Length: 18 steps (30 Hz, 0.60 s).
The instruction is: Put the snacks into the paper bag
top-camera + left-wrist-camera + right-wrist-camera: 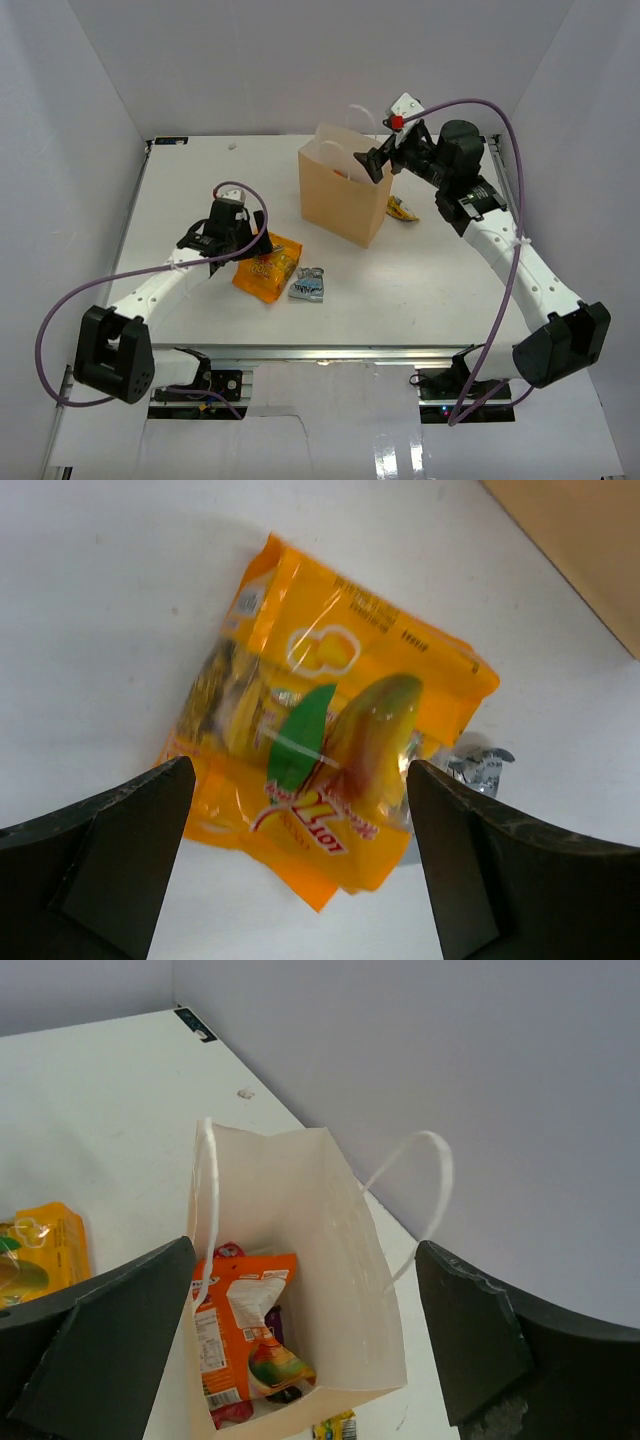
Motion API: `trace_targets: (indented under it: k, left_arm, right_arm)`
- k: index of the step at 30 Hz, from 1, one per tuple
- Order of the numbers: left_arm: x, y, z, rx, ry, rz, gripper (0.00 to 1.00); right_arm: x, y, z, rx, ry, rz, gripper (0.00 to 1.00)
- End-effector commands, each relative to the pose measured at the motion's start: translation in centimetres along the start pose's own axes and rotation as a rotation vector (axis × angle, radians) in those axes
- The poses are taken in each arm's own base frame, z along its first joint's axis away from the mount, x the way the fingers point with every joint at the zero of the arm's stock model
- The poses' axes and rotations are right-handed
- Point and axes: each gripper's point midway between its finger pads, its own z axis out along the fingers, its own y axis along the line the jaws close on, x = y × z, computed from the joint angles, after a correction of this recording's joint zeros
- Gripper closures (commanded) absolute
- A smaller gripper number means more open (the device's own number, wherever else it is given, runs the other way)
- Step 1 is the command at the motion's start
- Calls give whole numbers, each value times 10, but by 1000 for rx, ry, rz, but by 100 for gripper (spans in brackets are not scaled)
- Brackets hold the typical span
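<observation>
The tan paper bag (345, 200) stands upright at the back middle of the table, its mouth open. My right gripper (376, 160) hangs open over its right rim, holding nothing. In the right wrist view the gripper (305, 1255) looks down into the paper bag (310, 1200), where an orange snack bag (245, 1330), a red packet (228, 1252) and a purple wrapper (272, 1322) lie. My left gripper (232, 238) is open above an orange-green snack bag (330, 740) lying flat on the table, fingers either side and apart from it. A grey-blue pack (308, 285) lies just right of that bag.
A yellow bar (402, 208) lies on the table against the paper bag's right side, also visible below the bag (335, 1427). White cord handles (425, 1190) stick up from the bag's rim. White walls enclose the table on three sides.
</observation>
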Motion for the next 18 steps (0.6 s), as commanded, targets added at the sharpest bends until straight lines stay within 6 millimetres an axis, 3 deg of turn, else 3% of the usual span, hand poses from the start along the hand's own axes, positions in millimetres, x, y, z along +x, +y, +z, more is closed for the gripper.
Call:
trace_targets:
  k: [1,3,6,8,13,18]
  left_arm:
    - [-44,-9,5,8,-100,225,2]
    - [-52,-13,17,5,-82,280,2]
    - [-55,-15,30,13,-37,354,5]
    - [-38,-10,47,21,65,377,10]
    - [-17,-7,69,60,181,365,24]
    - [-4,-18,72,152,241,338,42]
  right_arm:
    - [-27,8,-24,-50,-67,-92,2]
    - [-28,17,-35,-95,-72,-108,2]
    - [-9,32,-50,-159,-13,-68,2]
    - [6,33,-61,-173,29,-25,2]
    - [37,13,-88,-129,110,56,2]
    - [64,1,-109,-84,170,110,2]
